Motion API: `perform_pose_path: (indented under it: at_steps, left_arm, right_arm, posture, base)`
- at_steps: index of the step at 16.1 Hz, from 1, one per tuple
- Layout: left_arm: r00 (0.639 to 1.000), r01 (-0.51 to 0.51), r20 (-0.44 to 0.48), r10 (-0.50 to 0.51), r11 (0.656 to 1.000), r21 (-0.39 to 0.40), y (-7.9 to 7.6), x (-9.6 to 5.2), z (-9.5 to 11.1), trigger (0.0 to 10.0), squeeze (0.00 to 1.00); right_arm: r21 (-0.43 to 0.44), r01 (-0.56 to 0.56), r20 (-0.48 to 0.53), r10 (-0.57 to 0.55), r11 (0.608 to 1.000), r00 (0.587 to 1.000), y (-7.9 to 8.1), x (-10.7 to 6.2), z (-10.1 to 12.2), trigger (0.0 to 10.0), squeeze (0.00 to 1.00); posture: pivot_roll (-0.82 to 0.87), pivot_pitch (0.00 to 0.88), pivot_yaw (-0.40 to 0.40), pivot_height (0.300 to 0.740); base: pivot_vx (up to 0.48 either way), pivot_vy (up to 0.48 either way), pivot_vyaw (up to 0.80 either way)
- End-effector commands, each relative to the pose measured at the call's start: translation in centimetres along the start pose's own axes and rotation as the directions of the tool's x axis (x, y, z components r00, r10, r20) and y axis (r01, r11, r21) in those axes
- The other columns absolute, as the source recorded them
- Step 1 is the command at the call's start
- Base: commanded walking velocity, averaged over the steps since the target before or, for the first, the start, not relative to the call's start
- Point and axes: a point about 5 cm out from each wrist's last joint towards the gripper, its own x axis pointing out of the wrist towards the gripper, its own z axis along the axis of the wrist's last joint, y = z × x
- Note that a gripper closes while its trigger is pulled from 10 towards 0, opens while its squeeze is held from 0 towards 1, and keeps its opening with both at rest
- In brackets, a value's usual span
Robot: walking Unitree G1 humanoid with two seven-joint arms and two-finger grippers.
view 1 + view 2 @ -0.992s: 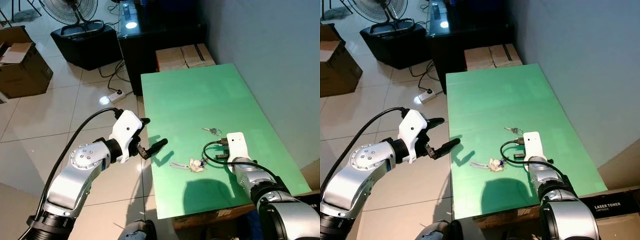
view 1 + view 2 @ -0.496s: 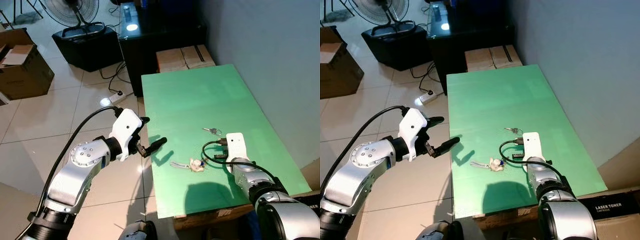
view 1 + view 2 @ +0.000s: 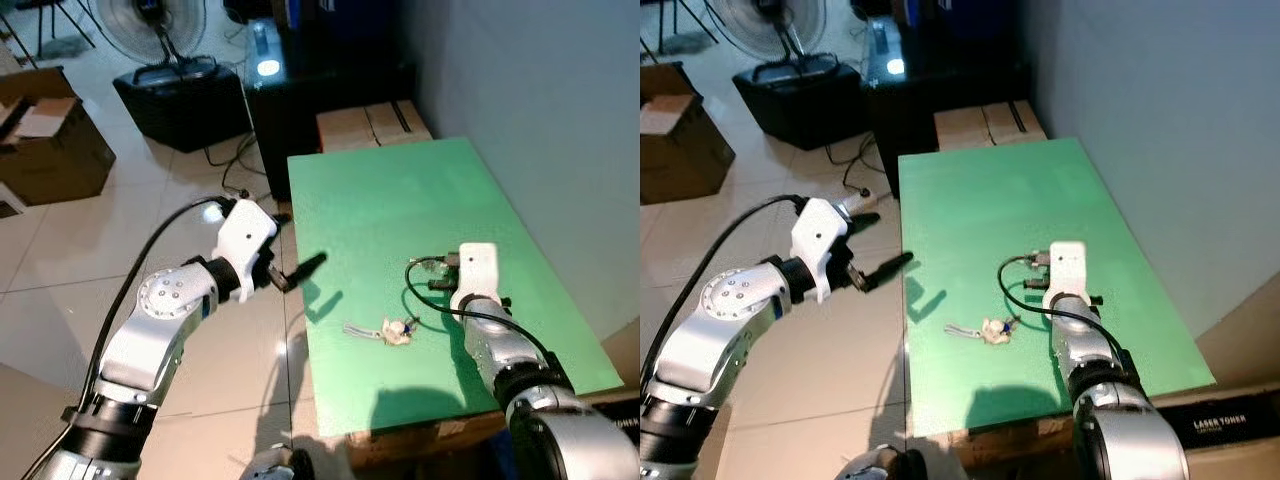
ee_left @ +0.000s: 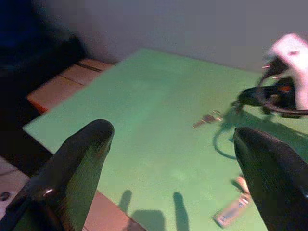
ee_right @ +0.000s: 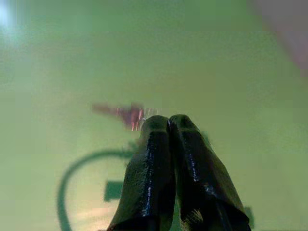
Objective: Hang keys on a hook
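1. Looking through the left eye view, we are seeing our right gripper [image 3: 452, 262] farther up the green table [image 3: 400, 200] than a second ago, its white wrist housing now lying just right of the small keys [image 4: 208, 118]. The second key bunch with its pale fob [image 3: 385, 331] is lying where it was, nearer the table's front edge. Our left gripper [image 3: 296, 270] is hanging off the table's left edge, over the floor, and has risen slightly.

2. Checking the right eye view, we are finding the same layout: the right arm is reaching forward along the table, and the fob bunch [image 3: 990, 330] is sitting just to its left, untouched. No hook is in sight here, so we are judging the hanging step to be far off yet.

3. Turning to the left wrist view, we are seeing that gripper's two black fingers [image 4: 72, 168] standing wide apart and holding nothing. Beyond them the small keys are resting flat on the table, just beside the right arm's black cable [image 4: 262, 96].

4. Reading the right wrist view, we are seeing the right fingers [image 5: 154, 168] pressed together with nothing between them, their tips pointing at the small keys [image 5: 127, 113] just ahead. We are judging that they must spread before any grasp.
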Motion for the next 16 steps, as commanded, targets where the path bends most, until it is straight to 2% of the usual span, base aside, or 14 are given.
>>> perform_pose_path:
  at_steps: [1,2,4,6,9,10,13,14,15,16]
  left_arm:
    - [0.998,-0.054,0.013,0.054,0.998,0.012,0.9,0.0,0.1,10.0,0.0]
    - [0.998,-0.062,0.014,0.062,0.998,0.013,1.0,0.0,0.1,10.0,0.0]
    - [0.994,-0.113,0.016,0.112,0.994,0.013,1.6,0.0,-0.3,10.0,0.0]
    - [0.991,-0.129,0.021,0.129,0.992,0.01,1.8,0.0,-0.5,10.0,0.0]
    - [0.988,-0.142,0.053,0.142,0.99,-0.006,1.5,0.6,-0.4,10.0,0.0]
    - [0.986,-0.15,0.065,0.151,0.989,-0.017,1.2,0.9,-0.6,10.0,0.0]
    - [0.981,-0.171,0.084,0.174,0.985,-0.039,0.3,1.5,-0.7,10.0,0.0]
    - [0.979,-0.179,0.088,0.182,0.983,-0.048,0.0,1.5,-0.7,10.0,0.0]
    - [0.978,-0.187,0.089,0.191,0.981,-0.05,-0.1,1.2,-0.9,10.0,0.0]
    - [0.975,-0.2,0.086,0.204,0.978,-0.052,-0.1,0.9,-1.0,10.0,0.0]
  right_arm:
    - [0.049,0.021,0.093,-0.026,0.999,0.995,-0.1,-0.2,1.2,0.0,0.0]
    - [0.058,0.024,0.112,-0.03,0.998,0.993,-0.2,-0.2,1.5,0.0,0.0]
    - [0.109,-0.008,0.218,-0.016,0.994,0.976,-0.4,-0.8,3.2,0.0,0.0]
    - [0.112,-0.067,0.323,0.027,0.991,0.946,-0.4,-1.9,5.1,0.0,0.0]
    - [0.041,-0.066,0.415,0.043,0.997,0.909,-0.5,-3.4,6.8,0.0,0.0]
    - [-0.013,-0.044,0.462,0.045,0.999,0.886,-0.4,-4.1,7.4,0.0,0.0]
    - [-0.115,-0.044,0.622,0.107,0.992,0.776,0.3,-6.4,8.9,0.0,0.0]
    - [0.003,-0.123,0.646,0.092,0.992,0.758,0.6,-7.0,9.2,0.0,0.0]
    - [0.289,-0.248,0.632,0.01,0.925,0.775,0.5,-7.3,9.4,0.0,0.0]
    - [0.42,-0.335,0.625,-0.002,0.844,0.78,0.6,-7.4,9.8,0.0,0.0]
  posture:
    - [-0.11,0.0,0.104,0.74]
    - [-0.11,0.0,0.102,0.74]
    - [-0.13,0.0,0.093,0.74]
    - [-0.14,0.0,0.091,0.74]
    - [-0.17,0.0,0.088,0.74]
    - [-0.18,0.0,0.089,0.74]
    - [-0.18,0.0,0.086,0.74]
    - [-0.16,0.0,0.074,0.74]
    - [-0.15,0.0,0.065,0.74]
    - [-0.15,0.0,0.064,0.74]
  base:
    - [0.0,0.0,0.0]
    - [0.0,0.0,0.0]
    - [0.0,0.0,0.0]
    - [0.0,0.0,0.0]
    - [0.0,0.0,0.0]
    - [0.0,0.0,0.0]
    - [0.0,0.0,0.0]
    - [0.0,0.0,0.0]
    - [0.0,0.0,0.0]
    - [0.0,0.0,0.0]
